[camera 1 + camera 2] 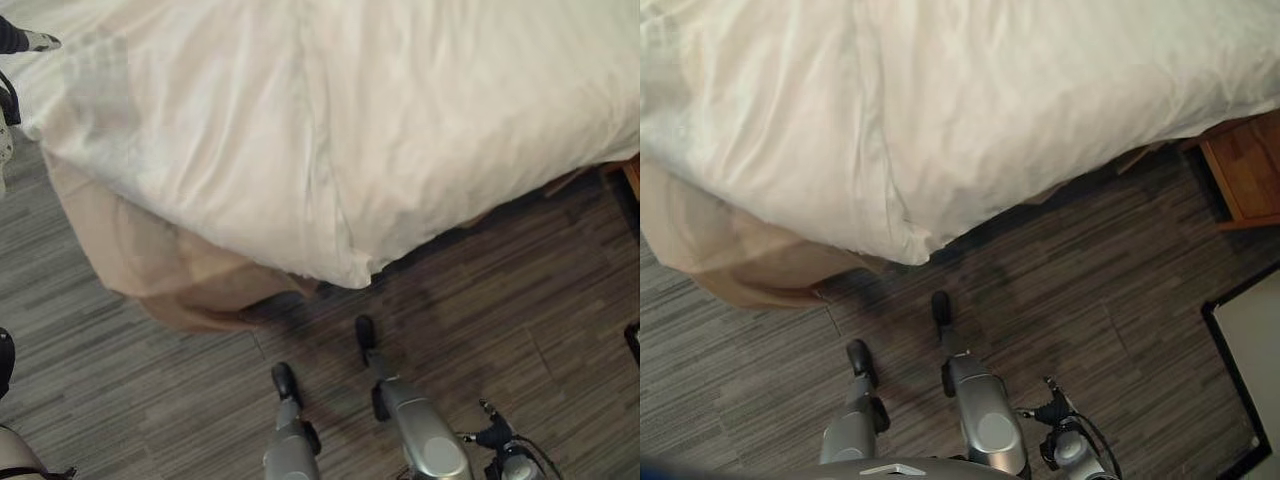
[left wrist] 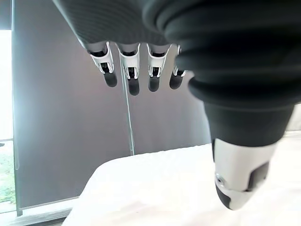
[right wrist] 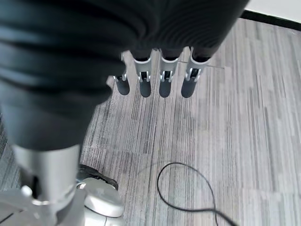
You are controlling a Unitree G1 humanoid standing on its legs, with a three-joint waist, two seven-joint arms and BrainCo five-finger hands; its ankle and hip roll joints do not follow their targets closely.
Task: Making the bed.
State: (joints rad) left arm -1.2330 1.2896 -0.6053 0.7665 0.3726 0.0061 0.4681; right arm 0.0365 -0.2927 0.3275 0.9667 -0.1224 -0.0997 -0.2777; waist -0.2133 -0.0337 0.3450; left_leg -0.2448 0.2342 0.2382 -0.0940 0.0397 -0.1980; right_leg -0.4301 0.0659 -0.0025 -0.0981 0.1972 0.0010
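A white duvet (image 1: 350, 130) covers the bed, and its corner (image 1: 352, 268) hangs down over the bed's near corner. Below it, on the left, a beige sheet (image 1: 150, 262) sags to the floor. My left hand (image 2: 130, 75) is up in the air with its fingers straight and nothing in it. The white bed top (image 2: 169, 188) lies past them, and a tip of this hand shows at the duvet's far left edge (image 1: 38, 41). My right hand (image 3: 164, 80) hangs above the grey floor with straight fingers and also holds nothing.
Grey striped flooring (image 1: 1110, 300) runs along the bed's near side. A wooden bedside unit (image 1: 1245, 170) stands at the right by the bed. A pale panel with a black frame (image 1: 1250, 360) lies on the floor at the lower right. A dark blind hangs behind the bed.
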